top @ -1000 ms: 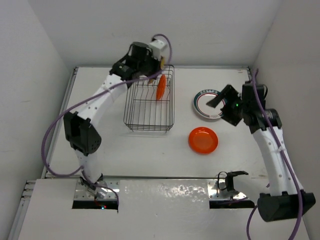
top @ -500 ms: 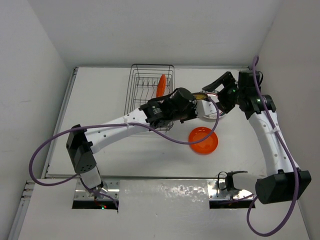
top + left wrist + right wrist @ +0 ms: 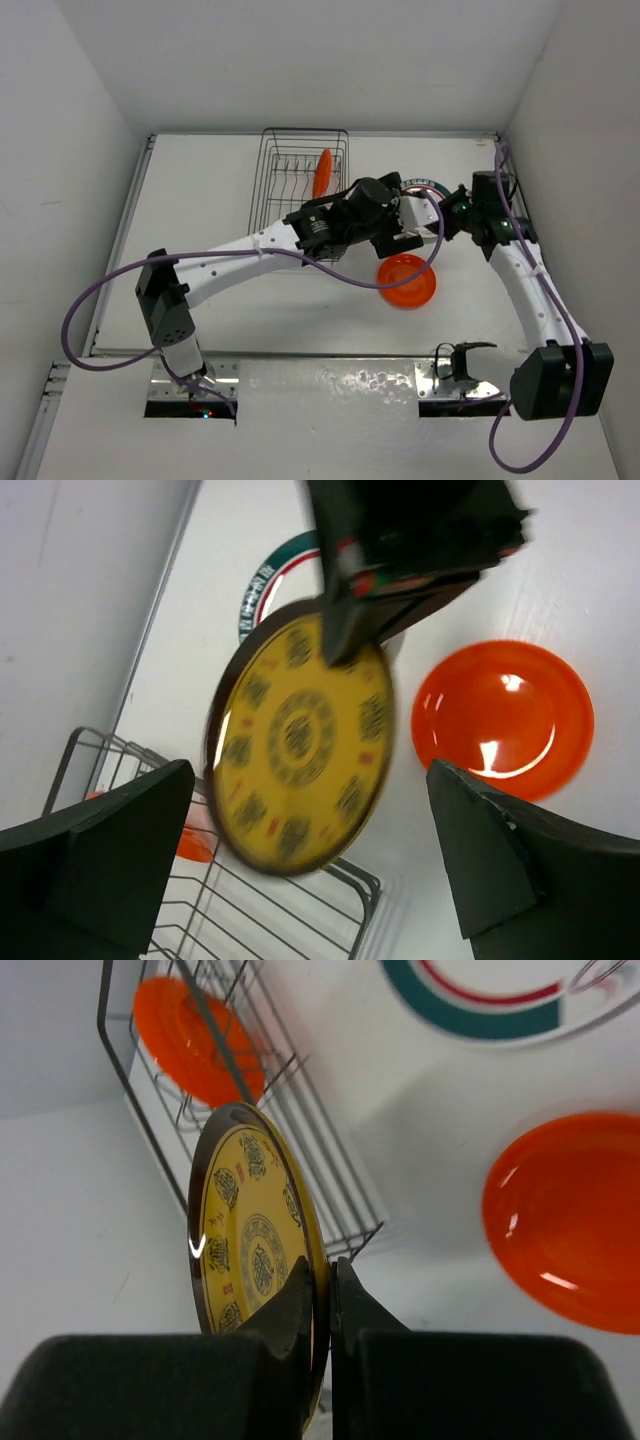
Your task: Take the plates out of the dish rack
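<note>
A yellow plate (image 3: 300, 745) with a dark rim and patterned face hangs upright in the air between the two arms. My right gripper (image 3: 328, 1280) is shut on its rim (image 3: 255, 1250). My left gripper (image 3: 310, 865) is open, its fingers (image 3: 100, 860) wide on both sides of the plate and apart from it. The dish rack (image 3: 298, 195) stands at the back with one orange plate (image 3: 322, 172) upright in its slots. Another orange plate (image 3: 406, 281) lies flat on the table. A white plate with teal and red rings (image 3: 428, 187) lies behind both grippers (image 3: 400, 232), partly hidden.
The left arm (image 3: 250, 250) stretches across the rack's near right corner. The right arm (image 3: 530, 280) runs along the right side near the wall. The rack's corner (image 3: 360, 1240) is close under the held plate.
The left arm carried the yellow plate from the rack to the middle, then opened and let go. The right gripper came in and shut on the plate's rim.
</note>
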{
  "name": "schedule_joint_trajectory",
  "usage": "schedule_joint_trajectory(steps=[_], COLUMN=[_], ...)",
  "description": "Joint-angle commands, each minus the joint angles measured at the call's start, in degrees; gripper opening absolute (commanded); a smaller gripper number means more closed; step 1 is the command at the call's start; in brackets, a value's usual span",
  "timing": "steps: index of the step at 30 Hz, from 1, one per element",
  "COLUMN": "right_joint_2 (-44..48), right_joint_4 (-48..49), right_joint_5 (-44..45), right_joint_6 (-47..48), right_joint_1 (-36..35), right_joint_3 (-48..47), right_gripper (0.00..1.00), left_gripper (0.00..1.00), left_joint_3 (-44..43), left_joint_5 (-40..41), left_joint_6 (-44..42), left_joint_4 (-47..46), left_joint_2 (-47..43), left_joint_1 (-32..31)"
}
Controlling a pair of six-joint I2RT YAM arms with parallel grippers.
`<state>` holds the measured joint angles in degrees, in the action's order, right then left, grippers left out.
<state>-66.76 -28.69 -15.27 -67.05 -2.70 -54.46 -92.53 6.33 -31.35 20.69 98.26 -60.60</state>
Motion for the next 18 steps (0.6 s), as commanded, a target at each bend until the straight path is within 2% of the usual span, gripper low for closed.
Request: schedule_joint_trajectory(steps=[1, 2, 4, 6, 7, 8, 9, 12, 14, 16, 18], right_joint_2=[5.7, 6.8, 10.1, 12.0, 13.8, 14.8, 15.9, 18.7, 19.5, 19.7, 19.0], right_joint_4=[0.4, 1.2, 2.6, 3.9, 4.1, 5.3, 6.4, 8.2, 9.3, 11.0, 14.3], right_joint_5=[5.5, 7.3, 8.0, 9.3, 9.9, 10.5, 10.4, 9.5, 9.5, 9.3, 8.6], right_joint_6=[5.1, 8.0, 11.0, 14.4, 15.8, 16.3, 16.8, 19.0, 21.2, 22.6, 23.4], right_joint_1=[5.2, 6.0, 7.3, 7.9, 7.9, 7.9, 7.9, 7.8, 7.8, 7.8, 7.8], right_joint_3=[2.7, 6.0, 9.6, 14.3, 17.0, 18.5, 19.9, 24.3, 27.2, 30.3, 32.3], right_gripper=[0.00, 0.00, 0.00, 0.00, 0.00, 0.00, 0.00, 0.00, 0.00, 0.01, 0.06], left_gripper=[1.00, 1.00, 1.00, 1.00, 1.00, 1.00, 1.00, 1.00, 1.00, 1.00, 1.00], left_joint_3=[0.7, 2.3, 3.8, 4.1, 2.7, 1.4, -0.1, -9.7, -21.1, -29.8, -32.3], left_joint_5=[6.4, 12.2, 15.0, 14.2, 14.2, 10.2, 9.6, 10.5, 11.5, 9.1, 6.7], left_joint_6=[8.0, 9.6, 15.0, 20.3, 26.3, 29.5, 34.5, 39.0, 41.0, 42.8, 44.0], left_joint_4=[-5.8, -6.5, -6.5, -5.1, -4.2, -1.7, -0.2, 8.5, 18.1, 22.5, 24.2], left_joint_2=[-1.7, -2.8, -4.2, -5.8, -6.7, -6.5, -6.0, -0.1, 7.2, 13.7, 16.7], left_joint_1=[0.4, 0.7, 3.4, 9.2, 11.6, 14.2, 18.3, 23.2, 25.0, 27.3, 29.4])
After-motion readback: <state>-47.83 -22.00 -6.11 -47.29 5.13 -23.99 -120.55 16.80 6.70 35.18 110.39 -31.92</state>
